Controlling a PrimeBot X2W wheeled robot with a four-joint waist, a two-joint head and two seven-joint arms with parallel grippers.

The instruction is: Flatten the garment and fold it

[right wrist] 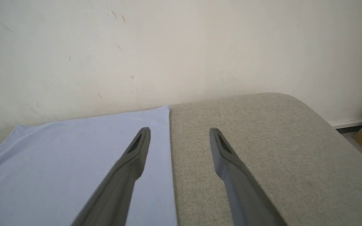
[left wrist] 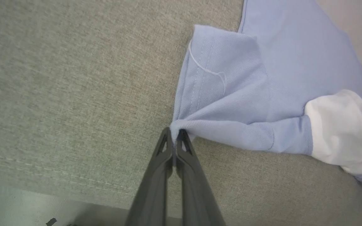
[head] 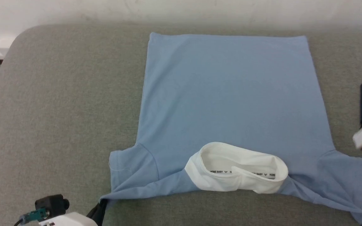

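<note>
Found shirt [head: 231, 94], light blue, spread flat on grey cushion [head: 58, 110], hem toward wall [right wrist: 168, 47], white collar [head: 237, 168] toward robot. Noted collar standing open in a loop, printed label [head: 220, 171] visible inside. Noted body panel smooth, with only faint creases.

Recorded both short sleeves out to the sides: left sleeve [head: 130, 169] drawn to a point at its near corner, right sleeve [head: 347, 175] lying loose with a ridge running toward its near corner. Observed loose white thread [left wrist: 211, 70] on hem of left sleeve.

Located left gripper [left wrist: 175, 133] at near-left corner of shirt. Found its fingers [left wrist: 156, 175] clenched together on edge fabric of left sleeve, cloth bunched at the tips.

Located right gripper [right wrist: 179, 131] at right side of shirt. Found its fingers spread wide and released, grasping nothing: one finger over blue cloth, the other over bare cushion, with the shirt's side edge running between them.
</note>
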